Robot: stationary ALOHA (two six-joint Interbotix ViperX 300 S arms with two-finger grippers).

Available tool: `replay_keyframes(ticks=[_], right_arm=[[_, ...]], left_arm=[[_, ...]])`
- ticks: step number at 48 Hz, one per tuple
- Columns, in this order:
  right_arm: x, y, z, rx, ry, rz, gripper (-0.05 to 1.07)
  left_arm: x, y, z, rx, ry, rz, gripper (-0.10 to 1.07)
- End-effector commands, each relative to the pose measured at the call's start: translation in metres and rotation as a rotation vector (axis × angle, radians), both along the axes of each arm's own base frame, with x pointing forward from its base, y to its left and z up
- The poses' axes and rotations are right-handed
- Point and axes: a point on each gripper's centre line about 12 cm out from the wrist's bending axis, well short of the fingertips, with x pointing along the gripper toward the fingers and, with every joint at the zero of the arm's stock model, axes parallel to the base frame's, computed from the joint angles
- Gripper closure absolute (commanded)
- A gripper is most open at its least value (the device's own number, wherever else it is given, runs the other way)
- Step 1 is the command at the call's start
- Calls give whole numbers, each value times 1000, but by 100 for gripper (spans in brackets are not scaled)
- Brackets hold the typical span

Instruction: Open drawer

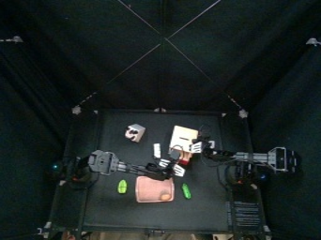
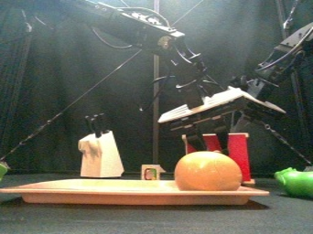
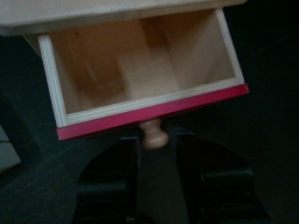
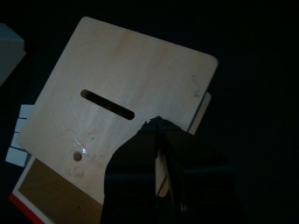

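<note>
Already the drawer (image 3: 146, 66) stood pulled out of its tan box, open side facing the left wrist cam, w/ bare pale wood inside and a red front edge (image 3: 152, 109). A small wooden knob (image 3: 153, 136) stuck out from that red front, pointing straight at the left gripper (image 3: 158, 162), just in front of it and centred btwn the two black jaws. Those jaws were apart; the knob sat at their gap, but whether they touched it couldn't be told. In the front view the box (image 2: 221, 102) stood on the table, w/ its red drawer front facing the camera, behind the flat tray (image 2: 73, 192) that carried an orange ball (image 2: 208, 171). The right gripper (image 4: 163, 157) was at the box's flat panel (image 4: 117, 96), which had a slot cut in it; its jaws reached to the panel's edge, and whether they clamped it couldn't be made out. From above, the box (image 1: 186, 138) lay near the table's middle, btwn both arms, the left arm (image 1: 138, 167) reaching toward it from its side, the right arm (image 1: 238, 156) close by. A grey-white cube (image 1: 133, 132) sat apart, farther back. Green items (image 1: 122, 187) lay beside the tray (image 1: 156, 191).
</note>
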Motion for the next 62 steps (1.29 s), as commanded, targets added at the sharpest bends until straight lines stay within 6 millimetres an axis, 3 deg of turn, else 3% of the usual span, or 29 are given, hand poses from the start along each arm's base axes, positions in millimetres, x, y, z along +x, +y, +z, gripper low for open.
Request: replay_keyframes(ticks=[1, 45, 62], right_arm=[[-2, -1, -6, 13, 18, -14, 82], [-1, -1, -5, 13, 15, -8, 82], [0, 0, -5, 21, 5, 1, 82]], left_arm=[[1, -16, 24, -17, -47, -21, 41], [-4, -41, 24, -40, -31, -37, 41], [-4, -42, 21, -41, -26, -42, 39]])
